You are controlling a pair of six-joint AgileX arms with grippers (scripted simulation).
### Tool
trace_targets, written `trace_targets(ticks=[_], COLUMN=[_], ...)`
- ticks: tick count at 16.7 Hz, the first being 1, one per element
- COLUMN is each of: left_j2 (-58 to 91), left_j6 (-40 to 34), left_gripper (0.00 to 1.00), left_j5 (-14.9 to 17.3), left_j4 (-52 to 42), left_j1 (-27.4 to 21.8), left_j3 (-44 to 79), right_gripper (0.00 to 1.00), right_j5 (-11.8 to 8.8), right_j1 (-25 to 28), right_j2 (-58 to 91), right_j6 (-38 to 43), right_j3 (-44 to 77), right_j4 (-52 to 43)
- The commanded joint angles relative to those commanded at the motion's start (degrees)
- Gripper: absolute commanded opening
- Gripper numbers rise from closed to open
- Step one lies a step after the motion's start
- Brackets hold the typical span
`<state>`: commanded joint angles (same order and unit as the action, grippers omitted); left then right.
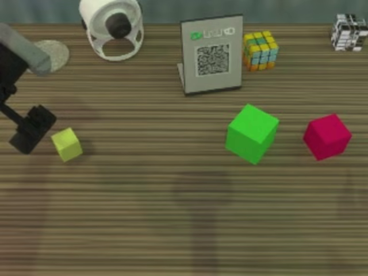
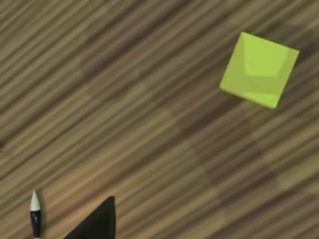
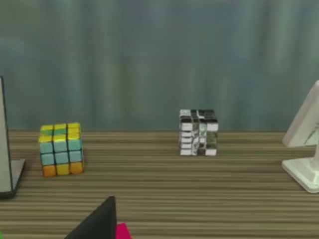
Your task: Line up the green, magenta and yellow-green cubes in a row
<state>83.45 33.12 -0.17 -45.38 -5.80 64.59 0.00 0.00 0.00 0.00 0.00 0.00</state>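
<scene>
Left hand (image 1: 31, 129): far left of desk (image 1: 172, 218), just beside yellow-green cube (image 1: 67, 144), not touching; finger opening could not be told. Green cube (image 1: 251, 133) and magenta cube (image 1: 326, 135): right, apart.

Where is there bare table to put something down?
Open: the whole near strip below the cubes, and the stretch between yellow-green cube and green cube. Crowded: the far edge, with QR sign and puzzle cube.

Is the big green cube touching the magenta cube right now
No, in the top view the green cube and the magenta cube sit apart, with bare table between them.
</scene>
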Motion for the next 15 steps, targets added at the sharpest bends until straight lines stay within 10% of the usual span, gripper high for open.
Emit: trace_targets(ticks=[15], left_j2=[36.8], left_j6=[15.1], left_gripper=[1.0], left_j5=[0.3], left_j4=[-19.7], left_j1=[-2.7], left_j3=[30.8], right_gripper=[1.0], right_j5=[0.0], right_j1=[0.0], right_j2=[0.0], right_j6=[0.0], right_j3=[0.0], right_j4=[0.0])
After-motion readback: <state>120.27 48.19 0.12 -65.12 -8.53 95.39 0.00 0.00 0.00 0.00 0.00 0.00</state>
